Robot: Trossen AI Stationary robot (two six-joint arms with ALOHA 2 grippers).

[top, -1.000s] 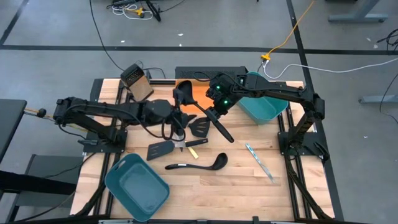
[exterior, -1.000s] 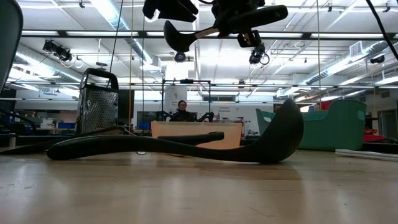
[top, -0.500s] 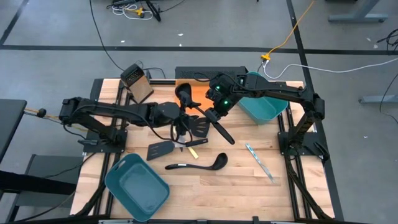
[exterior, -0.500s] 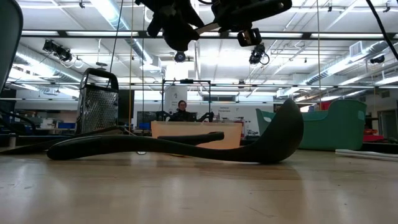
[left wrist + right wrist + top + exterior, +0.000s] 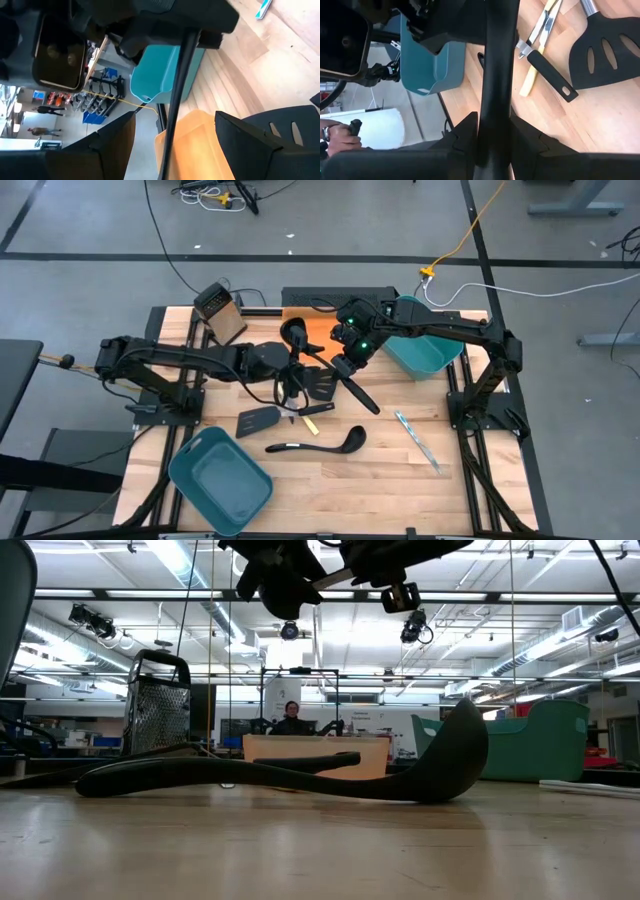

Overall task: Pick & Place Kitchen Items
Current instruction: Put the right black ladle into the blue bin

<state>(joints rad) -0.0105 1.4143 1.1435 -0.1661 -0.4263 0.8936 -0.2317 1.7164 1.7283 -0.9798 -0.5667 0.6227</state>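
High view: the right gripper (image 5: 343,363) clamps a black ladle (image 5: 322,362) in the air just off the orange tray (image 5: 322,328), its long axis slanting, bowl over the tray and handle pointing away. Both teal bins (image 5: 220,480) look empty. Since a second ago the left gripper (image 5: 296,376), fingers spread, has closed in beside the ladle's shaft.

Above the orange tray (image 5: 322,330), the raised ladle's (image 5: 318,356) bowl is partly hidden by the left gripper (image 5: 296,372); its handle end runs off the low view.
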